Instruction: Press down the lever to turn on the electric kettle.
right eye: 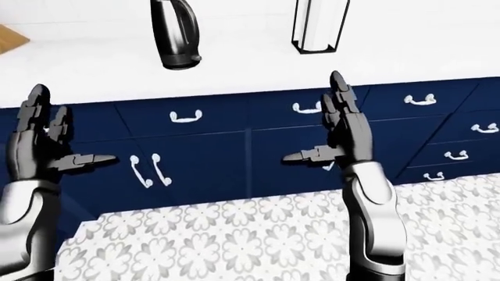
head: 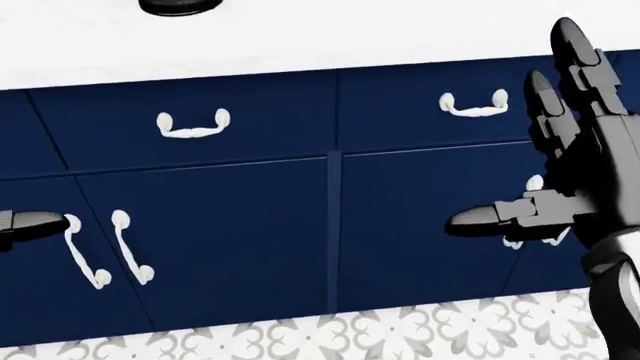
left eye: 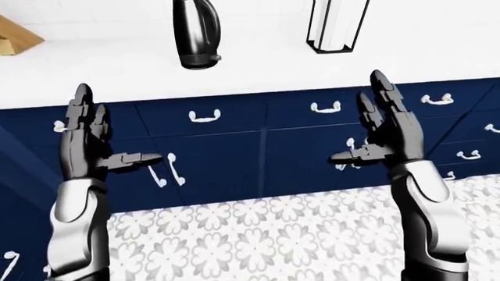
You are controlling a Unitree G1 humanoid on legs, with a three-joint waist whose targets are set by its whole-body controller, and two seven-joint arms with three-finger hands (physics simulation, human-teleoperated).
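Observation:
The black electric kettle (left eye: pixel 195 34) stands on the white counter (left eye: pixel 258 64) at the top of the left-eye view, its lever knob low on its right side. Only its base edge (head: pixel 177 7) shows in the head view. My left hand (left eye: pixel 94 143) is open, fingers up, thumb pointing right, in front of the blue cabinets well below the kettle. My right hand (left eye: pixel 383 132) is open too, fingers up, thumb pointing left, lower right of the kettle. Neither hand touches anything.
A white box with a black frame (left eye: pixel 337 24) stands on the counter right of the kettle. A wooden piece (left eye: pixel 17 36) shows at the top left. Blue drawers and doors (left eye: pixel 234 158) with white handles run below the counter. Patterned floor tiles (left eye: pixel 258 240) lie beneath.

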